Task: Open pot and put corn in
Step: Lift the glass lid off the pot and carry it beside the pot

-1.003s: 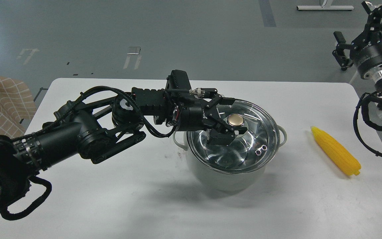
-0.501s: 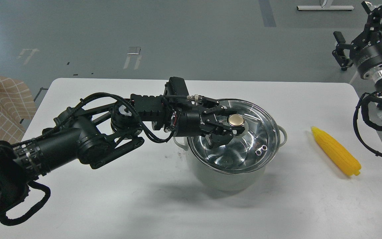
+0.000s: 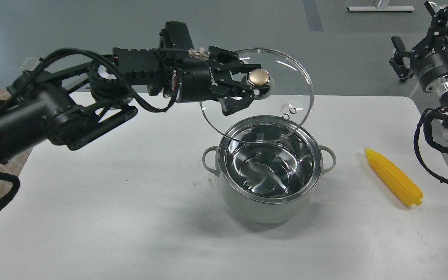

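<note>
White desk (image 3: 91, 217) carries the pot and the corn. Left arm (image 3: 53, 112) comes in from the left and reaches across, raised above the desk. Pot (image 3: 268, 194) sits upright at centre-right of the desk, open, steel inside showing, nothing in it. Glass lid (image 3: 286, 89) hangs tilted in the air above the pot's far-left rim, clear of the pot. Left gripper (image 3: 247, 87) has its jaws clamped on the lid's brass knob (image 3: 258, 77). Corn (image 3: 393, 181) lies flat on the desk, right of the pot, well apart. Right gripper (image 3: 398, 58) is up at the far right, off the desk; jaws dark and small, standing open and empty.
</note>
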### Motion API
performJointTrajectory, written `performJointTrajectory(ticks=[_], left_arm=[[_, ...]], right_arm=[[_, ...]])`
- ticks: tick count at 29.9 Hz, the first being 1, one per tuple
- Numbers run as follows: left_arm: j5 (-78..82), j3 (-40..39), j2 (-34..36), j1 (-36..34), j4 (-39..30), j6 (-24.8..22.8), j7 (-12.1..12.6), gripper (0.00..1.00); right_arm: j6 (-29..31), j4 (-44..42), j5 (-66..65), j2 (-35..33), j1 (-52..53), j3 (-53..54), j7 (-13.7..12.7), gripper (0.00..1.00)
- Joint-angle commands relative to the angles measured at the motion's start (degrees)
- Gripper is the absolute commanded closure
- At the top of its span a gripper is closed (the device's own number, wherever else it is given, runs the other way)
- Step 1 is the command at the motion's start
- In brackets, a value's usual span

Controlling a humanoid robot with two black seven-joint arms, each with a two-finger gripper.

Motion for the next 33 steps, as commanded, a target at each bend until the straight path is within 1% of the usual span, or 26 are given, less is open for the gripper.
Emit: performJointTrajectory(ticks=[1, 2, 4, 6, 8, 9, 10, 11, 12, 13, 15, 16, 17, 19, 21, 24, 26, 29, 33], left_arm=[[-4.72, 0.49, 10.72, 0.48, -1.37, 0.42, -0.03, 1.00], [-5.61, 0.67, 12.94, 0.74, -1.72, 0.51, -0.03, 1.00], [-8.24, 0.93, 20.14, 4.24, -2.51, 2.78, -0.03, 1.00], [-8.78, 0.93, 22.71, 6.89, -2.52, 4.55, -0.03, 1.00], [-9.05, 1.02, 26.23, 11.45, -2.52, 7.45, -0.03, 1.00], [-9.39, 1.02, 28.15, 14.51, -2.52, 9.72, -0.03, 1.00], [-9.92, 1.02, 28.95, 16.29, -2.52, 10.96, -0.03, 1.00], [-11.06, 1.02, 30.09, 19.61, -2.52, 13.58, -0.03, 1.00], [-11.59, 1.02, 30.54, 21.38, -2.52, 14.91, -0.03, 1.00], [-12.12, 1.02, 30.81, 22.97, -2.52, 16.15, -0.03, 1.00], [-13.78, 1.02, 30.81, 28.32, -1.73, 20.97, -0.03, 1.00], [-13.88, 1.02, 30.72, 29.56, -1.46, 22.30, -0.03, 1.00], [-14.05, 1.02, 30.46, 31.92, -0.50, 25.27, -0.03, 1.00], [-14.06, 1.11, 30.37, 34.40, 0.64, 27.92, -0.03, 1.00], [-14.14, 1.02, 30.19, 38.35, 1.96, 31.70, -0.03, 1.00], [-14.23, 1.02, 29.41, 41.43, 3.19, 34.17, -0.03, 1.00], [-14.23, 1.02, 28.79, 42.48, 3.63, 34.96, -0.03, 1.00], [-14.58, 1.02, 27.30, 44.33, 6.00, 35.11, -0.03, 1.00], [-14.67, 1.02, 24.75, 44.60, 8.99, 35.11, -0.03, 1.00]], right_arm=[[0.00, -0.03, -0.01, -0.11, 0.00, -0.01, 0.00, 0.00], [0.00, -0.03, -0.01, -0.11, 0.00, -0.01, 0.00, 0.00], [0.00, -0.03, -0.01, -0.11, 0.00, -0.01, 0.00, 0.00], [0.00, -0.03, -0.01, -0.11, 0.00, -0.01, 0.00, 0.00], [0.00, -0.03, -0.01, -0.11, 0.00, -0.01, 0.00, 0.00], [0.00, -0.03, -0.01, -0.11, 0.00, -0.01, 0.00, 0.00], [0.00, -0.03, -0.01, -0.11, 0.00, -0.01, 0.00, 0.00], [0.00, -0.03, -0.01, -0.11, 0.00, -0.10, 0.00, 0.00], [0.00, -0.03, -0.01, -0.11, -0.08, -0.10, 0.00, 0.00], [0.00, -0.03, -0.01, -0.11, -0.09, -0.10, 0.00, 0.00], [0.00, -0.03, -0.01, -0.11, -0.26, -0.10, 0.00, 0.00], [0.00, -0.03, -0.01, -0.11, -0.35, -0.01, 0.00, 0.00], [0.00, -0.03, -0.01, -0.20, -0.44, -0.10, 0.00, 0.00], [0.00, -0.03, -0.01, -0.20, -0.53, -0.10, 0.00, 0.00], [0.00, -0.03, -0.01, -0.20, -0.61, -0.10, 0.00, 0.00], [0.00, -0.03, -0.01, -0.20, -0.96, -0.01, 0.00, 0.00], [0.00, -0.03, -0.01, -0.11, -0.96, -0.10, 0.00, 0.00], [0.00, -0.03, -0.01, -0.02, -1.05, -0.10, 0.00, 0.00], [0.00, -0.03, -0.09, -0.11, -1.05, -0.01, 0.00, 0.00]])
